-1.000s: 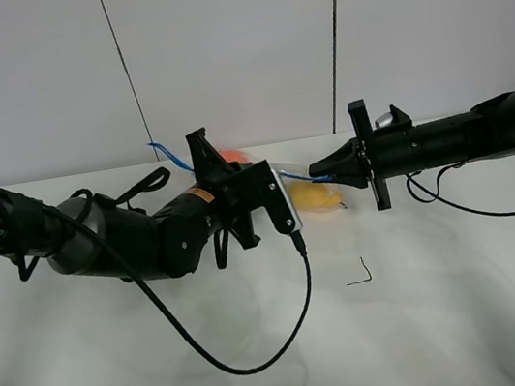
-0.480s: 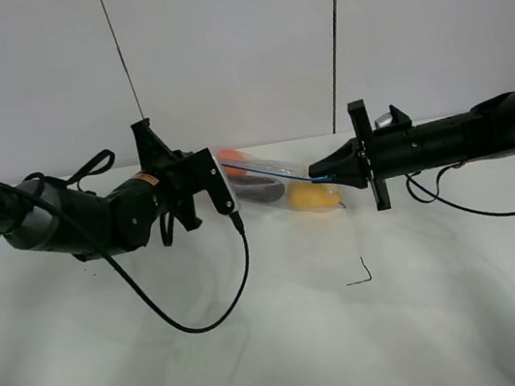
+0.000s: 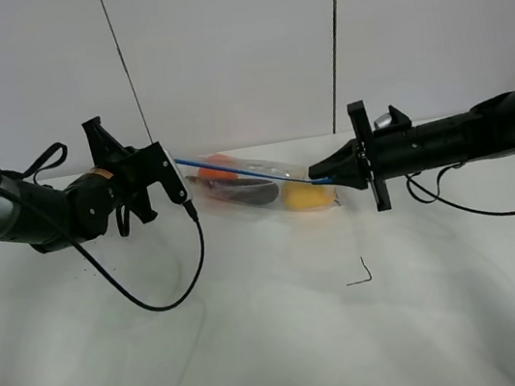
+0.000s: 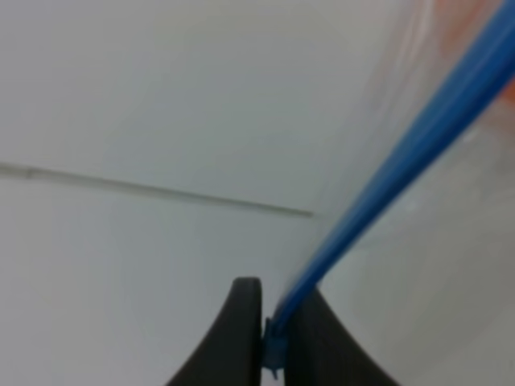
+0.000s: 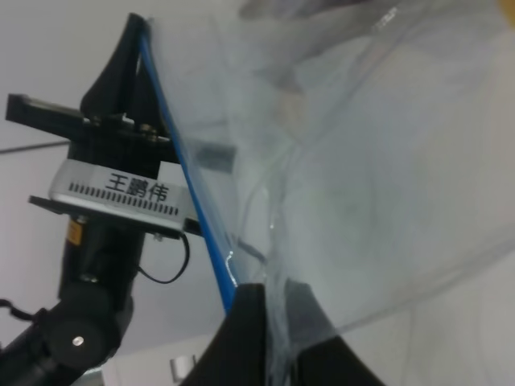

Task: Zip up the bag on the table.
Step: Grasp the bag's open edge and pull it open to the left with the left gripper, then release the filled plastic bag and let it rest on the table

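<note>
The clear bag (image 3: 255, 189) hangs stretched between my two grippers just above the white table (image 3: 283, 355). An orange, a dark eggplant and a yellow fruit (image 3: 307, 199) show through it. Its blue zipper strip (image 3: 244, 171) runs taut along the upper edge. My left gripper (image 3: 177, 163) is shut on the strip's left end; in the left wrist view (image 4: 272, 342) the blue strip (image 4: 386, 177) runs out from between the fingers. My right gripper (image 3: 317, 177) is shut on the bag's right end, and the right wrist view (image 5: 269, 326) shows it pinching the plastic beside the strip (image 5: 189, 185).
A small black bent-line mark (image 3: 360, 276) lies on the table in front of the bag. The left arm's black cable (image 3: 162, 304) loops down over the table. A white panelled wall (image 3: 235, 50) stands behind.
My left gripper has slid left along the blue strip, from near the bag's middle to its left end. The bag is now pulled out long. The right gripper has stayed put.
</note>
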`<state>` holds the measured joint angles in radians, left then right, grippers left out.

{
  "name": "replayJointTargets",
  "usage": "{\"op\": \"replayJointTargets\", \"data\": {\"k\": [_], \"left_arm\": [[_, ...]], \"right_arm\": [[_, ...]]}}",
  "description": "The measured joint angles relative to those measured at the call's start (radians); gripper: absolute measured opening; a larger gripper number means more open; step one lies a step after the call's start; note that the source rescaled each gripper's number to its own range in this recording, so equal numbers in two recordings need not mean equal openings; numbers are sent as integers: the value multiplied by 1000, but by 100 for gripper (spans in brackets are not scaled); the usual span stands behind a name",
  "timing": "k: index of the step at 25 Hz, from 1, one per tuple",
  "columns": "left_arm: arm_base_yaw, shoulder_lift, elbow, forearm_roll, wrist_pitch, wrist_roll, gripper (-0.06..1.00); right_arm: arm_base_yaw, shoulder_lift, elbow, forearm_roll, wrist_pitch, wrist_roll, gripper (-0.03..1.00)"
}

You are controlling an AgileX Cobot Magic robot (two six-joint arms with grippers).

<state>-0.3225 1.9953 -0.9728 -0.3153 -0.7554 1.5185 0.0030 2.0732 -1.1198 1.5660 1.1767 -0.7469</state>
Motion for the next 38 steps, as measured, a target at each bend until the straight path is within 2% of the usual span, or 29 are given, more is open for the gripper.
{"op": "replayJointTargets", "data": {"k": [6,11,13,20,22,26,32,35,38], "left_arm": [[2,0,0,17,0,-10,0],[2,0,0,24,-2,-105,3],[10,0,0,10,-12,-132,11],[23,0,0,-13,-31,-233,56],[24,0,0,-13,-31,-244,62],[39,0,0,-18,-31,-248,65],[116,0,0,-21,-31,-269,66],[149,0,0,-22,-31,-336,67],[172,0,0,-31,-31,-434,73]], "right_arm": [[0,0,0,2,0,0,0],[0,0,0,1,0,0,0],[0,0,0,-15,0,0,0],[0,0,0,-25,1,0,0],[0,0,0,-27,1,0,0],[0,0,0,-27,2,0,0],[0,0,0,-29,2,0,0],[0,0,0,-29,2,0,0],[0,0,0,-29,2,0,0]]}}
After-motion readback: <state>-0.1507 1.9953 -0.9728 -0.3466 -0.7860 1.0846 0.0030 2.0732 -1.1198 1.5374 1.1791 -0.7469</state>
